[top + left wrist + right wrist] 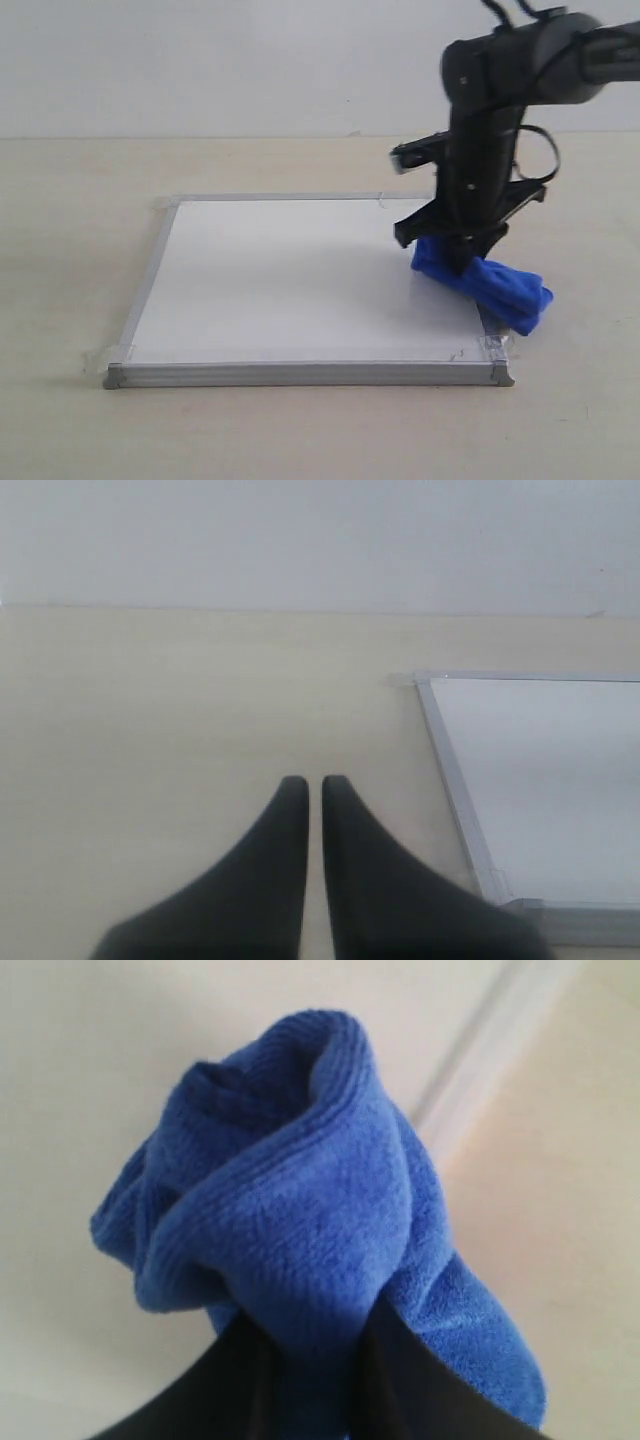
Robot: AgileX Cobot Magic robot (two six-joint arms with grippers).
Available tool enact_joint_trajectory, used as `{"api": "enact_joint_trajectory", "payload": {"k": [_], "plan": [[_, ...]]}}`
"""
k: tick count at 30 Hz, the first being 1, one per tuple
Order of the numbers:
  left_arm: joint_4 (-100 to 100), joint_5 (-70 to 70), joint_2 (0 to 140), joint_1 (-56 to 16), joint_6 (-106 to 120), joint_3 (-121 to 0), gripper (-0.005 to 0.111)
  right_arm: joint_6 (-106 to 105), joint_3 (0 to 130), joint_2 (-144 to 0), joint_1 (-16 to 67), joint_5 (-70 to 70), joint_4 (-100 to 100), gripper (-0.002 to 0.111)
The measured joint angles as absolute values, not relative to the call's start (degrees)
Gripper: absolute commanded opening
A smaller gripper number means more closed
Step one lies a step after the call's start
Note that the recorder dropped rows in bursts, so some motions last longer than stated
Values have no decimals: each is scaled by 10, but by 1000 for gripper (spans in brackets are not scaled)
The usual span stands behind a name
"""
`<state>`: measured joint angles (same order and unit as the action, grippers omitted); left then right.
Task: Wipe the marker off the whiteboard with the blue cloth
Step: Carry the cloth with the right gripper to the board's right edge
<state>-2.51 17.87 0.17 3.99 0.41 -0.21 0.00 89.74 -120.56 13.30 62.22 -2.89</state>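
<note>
The blue cloth is gripped tight by the right hand, which is pointed straight down from a black arm reaching in from the right of the exterior view. The cloth is bunched into a fat roll rather than laid flat. One end is pinched between the dark fingers, and in the right wrist view the folds are seen bulging out past the fingertips.

The cloth is being moved quickly at the right edge of the whiteboard. The pinched end is on or just above the white surface (contact can't be confirmed from here). The loose end is draped across the silver frame and onto the tabletop, near the board's near right corner.

The whiteboard is laid flat on the pale beige tabletop, with clear tape seen at its corners. A tiny dark mark is spotted on the white surface close to the near right corner, too small to be made out.

The left hand is only caught in the left wrist view. Its two black fingers are clenched together with just a hairline slit between them, and nothing is held. It is positioned over bare tabletop, off to the side of the board, with one taped corner and a stretch of frame seen nearby. A plain white wall is seen behind it all.
</note>
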Motion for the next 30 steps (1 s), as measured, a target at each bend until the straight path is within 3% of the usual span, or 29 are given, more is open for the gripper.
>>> {"api": "enact_joint_trajectory", "payload": {"k": [10, 30], "plan": [[-25, 179, 2, 40, 4, -2, 5, 161, 650, -1047, 22, 343, 12, 0], [-25, 179, 2, 40, 4, -2, 5, 180, 627, -1104, 8, 208, 126, 1]]}}
